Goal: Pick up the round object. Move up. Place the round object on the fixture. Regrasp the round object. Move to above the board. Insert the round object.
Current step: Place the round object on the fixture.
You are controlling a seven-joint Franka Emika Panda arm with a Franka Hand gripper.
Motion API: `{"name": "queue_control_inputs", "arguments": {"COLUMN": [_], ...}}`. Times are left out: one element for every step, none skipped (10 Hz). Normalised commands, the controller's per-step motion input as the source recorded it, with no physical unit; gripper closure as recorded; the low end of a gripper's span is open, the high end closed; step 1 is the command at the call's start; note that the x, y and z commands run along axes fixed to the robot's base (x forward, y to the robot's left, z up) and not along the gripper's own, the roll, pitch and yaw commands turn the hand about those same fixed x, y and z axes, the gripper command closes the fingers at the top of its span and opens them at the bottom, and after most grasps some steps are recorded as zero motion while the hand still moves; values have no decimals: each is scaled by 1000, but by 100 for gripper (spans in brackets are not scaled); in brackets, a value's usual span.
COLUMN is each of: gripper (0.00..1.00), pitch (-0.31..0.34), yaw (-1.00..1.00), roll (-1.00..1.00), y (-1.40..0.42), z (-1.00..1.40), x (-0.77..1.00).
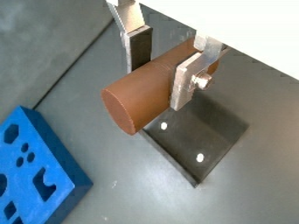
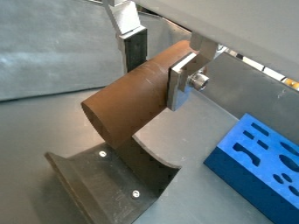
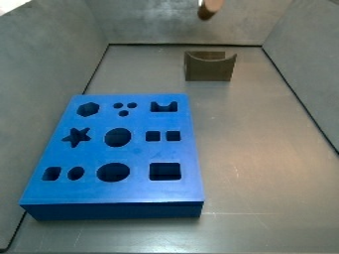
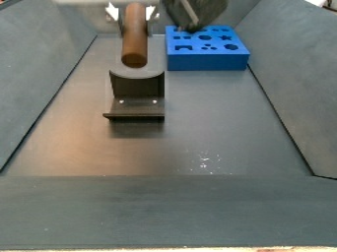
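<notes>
Round object (image 1: pixel 138 94) fills both wrist views, clamped between the fingers (image 1: pixel 184 80) of the gripper (image 1: pixel 163 63), suspended above the fixture (image 4: pixel 136 96). In a side view only its lower end (image 3: pixel 208 10) is visible; the gripper is cropped out. Board (image 3: pixel 117 151) lies well apart.
</notes>
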Motion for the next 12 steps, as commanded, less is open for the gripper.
{"name": "queue_control_inputs", "arguments": {"gripper": [100, 100, 100, 100, 100, 100, 100, 100, 100, 100, 100, 100], "pitch": [91, 104, 126, 133, 146, 155, 169, 172, 150, 68, 31, 10], "yaw": [-129, -132, -140, -148, -166, -182, -209, -238, -193, -186, -182, -164], "roll": [-1000, -1000, -1000, -1000, -1000, -1000, -1000, -1000, -897, -660, -498, -356], "y": [93, 91, 102, 112, 122, 128, 123, 104, 134, 169, 151, 140], "z": [-1000, -1000, -1000, -1000, -1000, -1000, -879, -702, -572, -503, -500, -491], "x": [139, 150, 166, 174, 189, 202, 186, 158, 130, 92, 89, 87]}}
